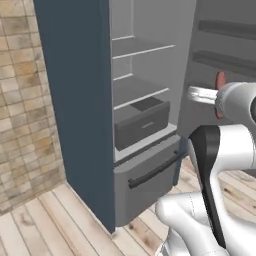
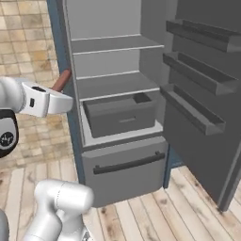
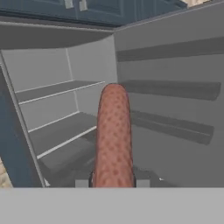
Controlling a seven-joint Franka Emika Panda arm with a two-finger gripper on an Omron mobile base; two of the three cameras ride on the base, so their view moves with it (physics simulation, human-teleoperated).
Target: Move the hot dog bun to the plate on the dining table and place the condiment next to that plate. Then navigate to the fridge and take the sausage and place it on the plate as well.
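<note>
My gripper (image 3: 113,181) is shut on the sausage (image 3: 113,135), a reddish-brown cylinder with a dotted skin that stands up between the two finger tips. In the right base view the sausage (image 2: 61,81) sticks up and to the right from the white hand, just outside the fridge's left wall. From the left base camera the sausage (image 1: 220,80) shows above and below the hand, in front of the door. The fridge (image 2: 117,113) stands open ahead, grey inside. The hot dog bun, the plate, the condiment and the dining table are out of view.
Inside the fridge are bare shelves (image 2: 113,44) and a dark grey bin (image 2: 120,113). Its lower drawer (image 2: 124,164) is closed. The open door (image 2: 197,94) with its racks swings out on the right. A dark blue panel (image 1: 75,100) and a brick wall (image 1: 25,100) flank the left; the floor is wood.
</note>
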